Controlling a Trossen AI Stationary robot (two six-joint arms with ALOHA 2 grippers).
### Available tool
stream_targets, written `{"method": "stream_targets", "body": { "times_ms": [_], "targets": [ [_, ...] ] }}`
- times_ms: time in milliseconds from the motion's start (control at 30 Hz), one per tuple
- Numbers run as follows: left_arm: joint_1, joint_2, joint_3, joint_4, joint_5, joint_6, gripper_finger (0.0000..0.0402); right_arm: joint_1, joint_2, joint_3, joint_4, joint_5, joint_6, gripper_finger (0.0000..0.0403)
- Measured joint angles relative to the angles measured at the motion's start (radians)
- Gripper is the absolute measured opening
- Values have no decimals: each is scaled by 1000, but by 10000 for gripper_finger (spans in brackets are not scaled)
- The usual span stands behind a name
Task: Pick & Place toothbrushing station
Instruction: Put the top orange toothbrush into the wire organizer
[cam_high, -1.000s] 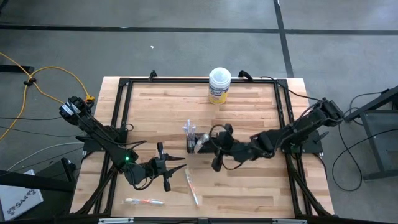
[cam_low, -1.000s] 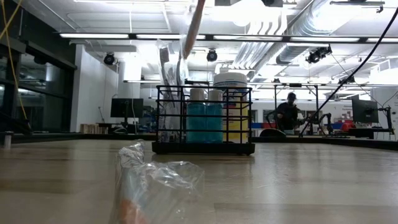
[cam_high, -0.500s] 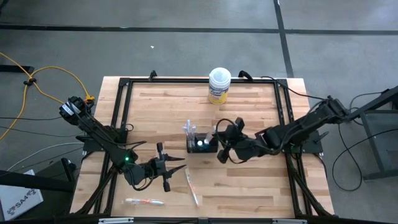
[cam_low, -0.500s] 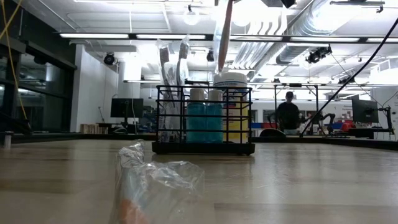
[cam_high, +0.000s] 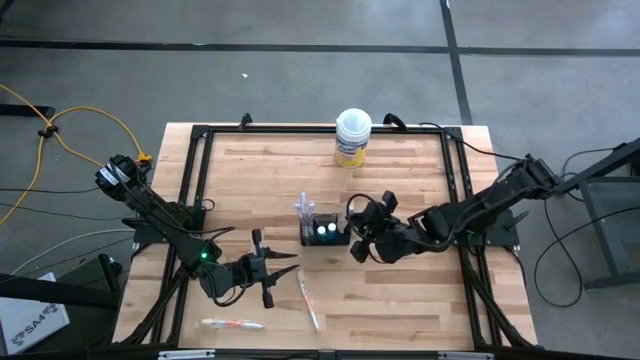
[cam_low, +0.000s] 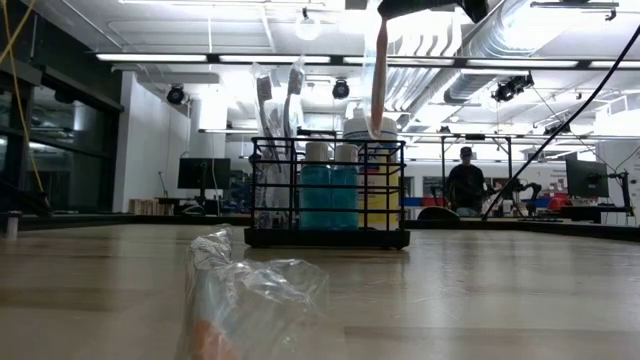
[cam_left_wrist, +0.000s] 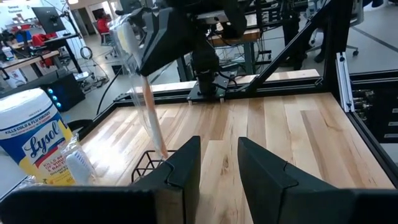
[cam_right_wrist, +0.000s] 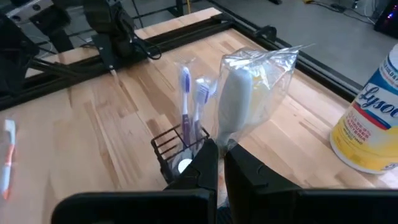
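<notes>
At centre frame in the high view, our right tool (cam_high: 358, 238) is clamped on a wrapped toothbrush (cam_low: 378, 70) hanging upright over the holder (cam_high: 326, 230) mid-tabletop; next we lower it inside; our left tool (cam_high: 268, 270) waits half-open at lower left.

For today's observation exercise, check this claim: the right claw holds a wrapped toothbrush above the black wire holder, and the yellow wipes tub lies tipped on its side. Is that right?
One detail is wrong. The yellow wipes tub stands upright, not tipped, as the high view shows. The rest holds: the right claw holds a wrapped toothbrush above the black wire holder.
</notes>
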Motion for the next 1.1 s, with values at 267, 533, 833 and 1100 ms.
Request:
{"method": "stream_targets", "body": {
  "times_ms": [267,533,833,1100],
  "targets": [
    [0,0,0,0,0,0,102,6,13,0,0,-1,12,3],
    [0,0,0,0,1,0,102,5,57,0,-14,-5,32,3],
    [0,0,0,0,6,0,102,5,117,1,-18,-1,120,3],
    [0,0,0,0,6,-1,102,3,151,0,-26,18,178,9]
  ]
}}
